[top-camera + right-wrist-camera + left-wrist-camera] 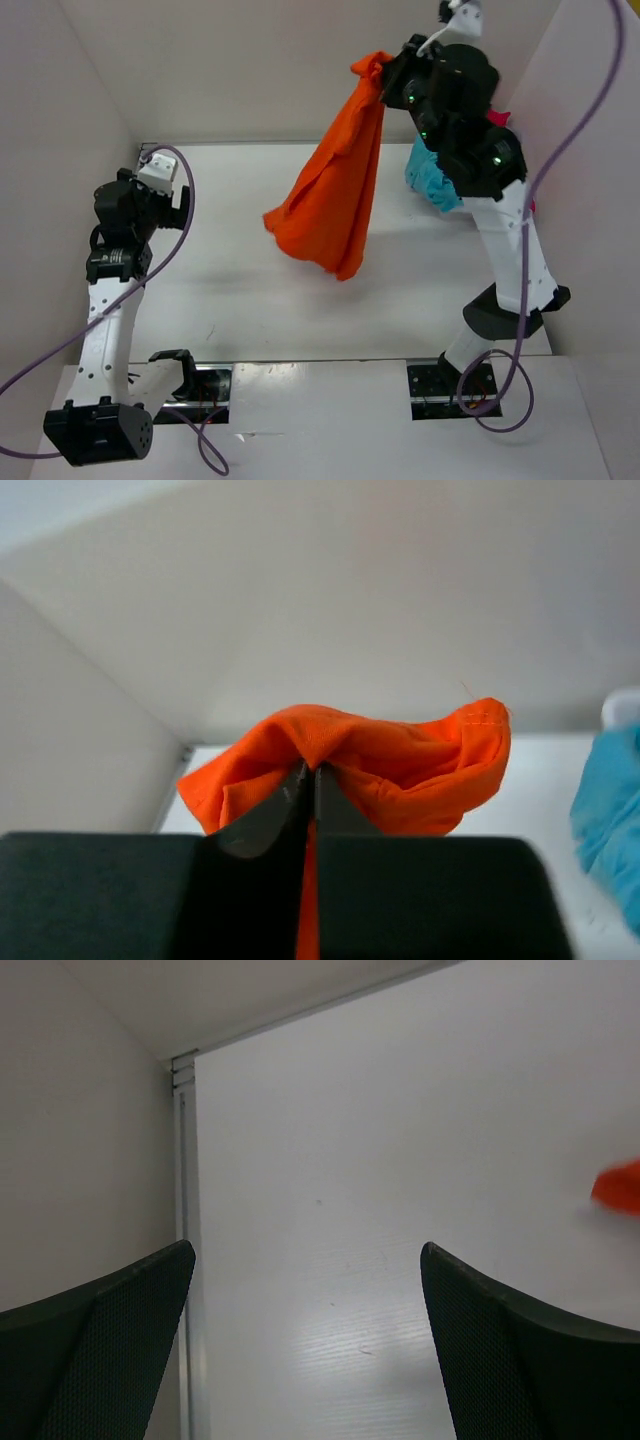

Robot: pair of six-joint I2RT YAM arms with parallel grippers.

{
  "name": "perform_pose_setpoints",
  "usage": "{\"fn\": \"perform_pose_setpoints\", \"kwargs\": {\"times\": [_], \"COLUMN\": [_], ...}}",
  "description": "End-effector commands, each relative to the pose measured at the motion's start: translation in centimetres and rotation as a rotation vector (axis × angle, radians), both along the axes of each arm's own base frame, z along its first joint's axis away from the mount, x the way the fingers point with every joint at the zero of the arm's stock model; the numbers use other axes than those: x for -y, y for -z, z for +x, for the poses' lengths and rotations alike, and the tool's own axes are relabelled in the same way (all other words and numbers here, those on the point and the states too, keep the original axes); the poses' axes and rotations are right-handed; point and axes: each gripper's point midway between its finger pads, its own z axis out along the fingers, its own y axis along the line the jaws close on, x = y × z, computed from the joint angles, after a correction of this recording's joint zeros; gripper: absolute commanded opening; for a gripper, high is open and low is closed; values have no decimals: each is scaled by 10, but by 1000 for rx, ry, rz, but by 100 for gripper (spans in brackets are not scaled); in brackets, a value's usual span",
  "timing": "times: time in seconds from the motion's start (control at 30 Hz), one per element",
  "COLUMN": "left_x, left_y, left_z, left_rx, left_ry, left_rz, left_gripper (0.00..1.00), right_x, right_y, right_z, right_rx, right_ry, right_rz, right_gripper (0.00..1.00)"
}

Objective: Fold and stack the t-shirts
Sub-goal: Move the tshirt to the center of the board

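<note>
The orange t-shirt (335, 190) is pinched by a bunched fold at its top between the right arm's fingers (300, 792), which are closed tight on the cloth. It is held high above the worktop (230, 300), so that it hangs free with its lower edge off the surface. The shirt is judged to be carried this way so that its own weight draws it out straight before it is laid flat for folding. The left arm's fingers (480, 1310) are spread wide with nothing between them, poised over the left part of the worktop and well apart from the hanging cloth; from there a free corner could be taken, it is supposed. A turquoise t-shirt (430, 180) is seen crumpled at the far right, partly hidden behind the right arm, with a sliver of magenta-red cloth (499, 118) beside it. Whether these lie in a basket cannot be told, since the arm covers that spot. No lavender shirt and no folded stack can be made out
</note>
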Motion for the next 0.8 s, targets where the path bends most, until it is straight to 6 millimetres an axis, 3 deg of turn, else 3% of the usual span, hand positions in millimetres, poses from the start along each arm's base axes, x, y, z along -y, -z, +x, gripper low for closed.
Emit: {"fn": "perform_pose_setpoints", "kwargs": {"times": [0.0, 0.03, 0.07, 0.1, 0.13, 0.17, 0.2, 0.23, 0.33, 0.37, 0.43, 0.47, 0.5, 0.57, 0.63, 0.7, 0.77], "left_x": [1, 10, 12, 20, 23, 32, 38, 42, 71, 96, 125, 140, 166, 191, 229, 259, 268], "left_y": [-39, -36, -28, -20, -11, 0, 12, 19, 45, 53, 61, 70, 85, 101, 124, 137, 166], "left_z": [8, 7, 11, 10, 10, 12, 9, 7, -8, -20, -31, -34, -40, -50, -74, -98, -116], "left_rx": [100, 90, 57, 16, -16, -50, -95, -121, -209, -237, -271, -313, -367, -428, -529, -591, -698], "left_ry": [52, 104, 134, 177, 196, 244, 278, 302, 466, 584, 704, 761, 837, 908, 1039, 1148, 1185], "left_rz": [84, 98, 112, 125, 136, 150, 153, 166, 227, 220, 205, 196, 184, 164, 119, 107, 115], "left_gripper": [100, 100, 100, 100, 100, 100, 100, 100, 100, 100, 100, 100, 100, 100, 100, 100, 100], "right_x": [-32, -39, -44, -43, -37, -18, -7, 6, 34, 31, 35, 36, 39, 39, 32, 25, 21], "right_y": [120, 175, 194, 215, 235, 282, 287, 317, 325, 327, 346, 351, 368, 379, 395, 410, 419], "right_z": [54, 61, 61, 69, 71, 77, 79, 75, 62, 57, 48, 46, 43, 43, 38, 35, 32], "right_rx": [-320, -434, -475, -506, -551, -664, -672, -735, -724, -719, -774, -783, -824, -840, -871, -888, -900], "right_ry": [-3, -17, -26, -24, -23, 3, 4, 23, 72, 77, 84, 83, 100, 106, 74, 37, 22], "right_rz": [47, 1, 18, 30, 43, 71, 106, 108, 79, 48, 13, 0, -21, -15, 1, 27, 40], "right_gripper": [12, 25, 47, 77, 86, 95, 100, 100, 100, 100, 100, 97, 94, 86, 82, 81, 81]}}
